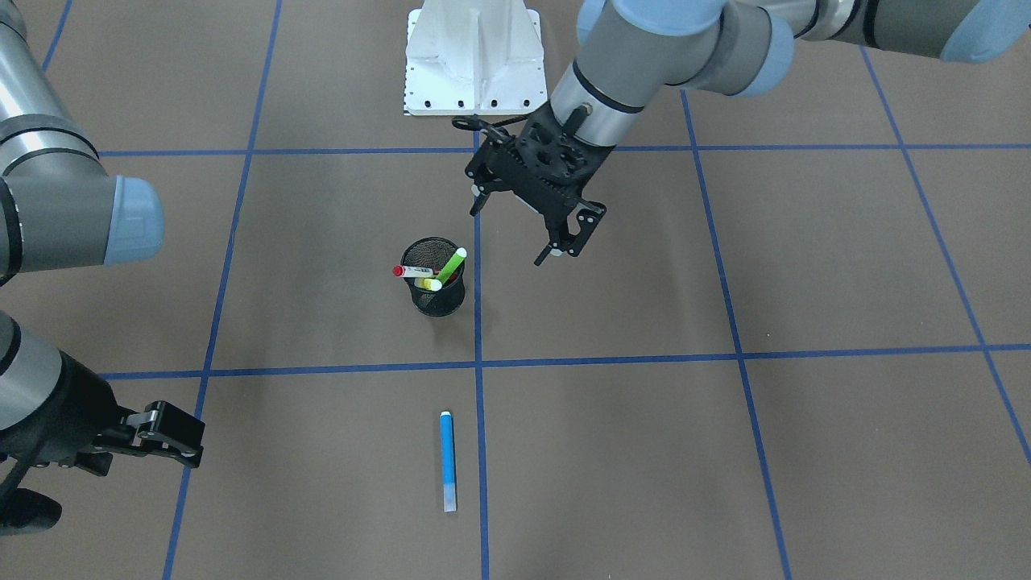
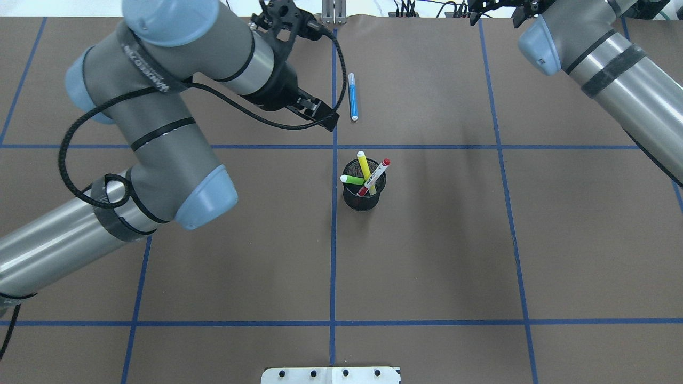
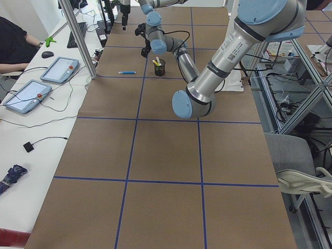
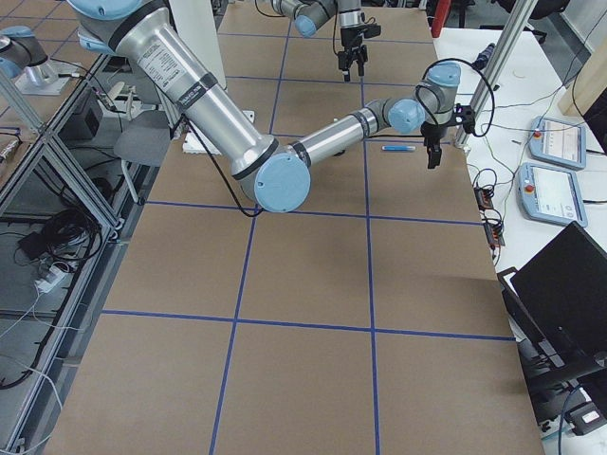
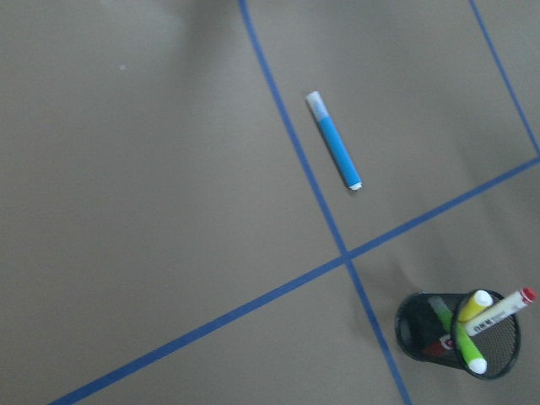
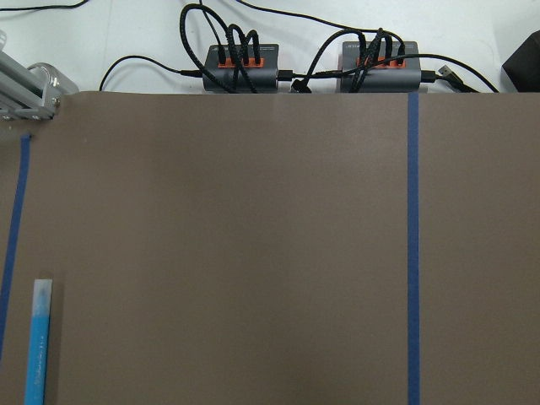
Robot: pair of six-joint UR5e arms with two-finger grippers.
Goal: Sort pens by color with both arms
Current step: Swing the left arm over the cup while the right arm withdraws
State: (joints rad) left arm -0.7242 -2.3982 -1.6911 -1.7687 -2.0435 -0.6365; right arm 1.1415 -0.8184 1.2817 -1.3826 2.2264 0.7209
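A black mesh cup (image 1: 436,300) near the table's middle holds a bright green pen (image 1: 452,264), a yellow pen (image 1: 429,283) and a white pen with a red cap (image 1: 410,271). A blue pen (image 1: 447,459) lies flat on the paper beyond the cup, seen also overhead (image 2: 352,96) and in the left wrist view (image 5: 335,141). My left gripper (image 1: 509,234) hangs open and empty above the table, beside the cup. My right gripper (image 1: 189,447) is raised at the far edge, well to the side of the blue pen; its jaws look open and empty.
The white mounting base (image 1: 473,60) stands at the robot's edge. Blue tape lines grid the brown paper. Cable boxes (image 6: 321,72) sit just past the far edge. Operator tablets (image 3: 59,70) lie on the side bench.
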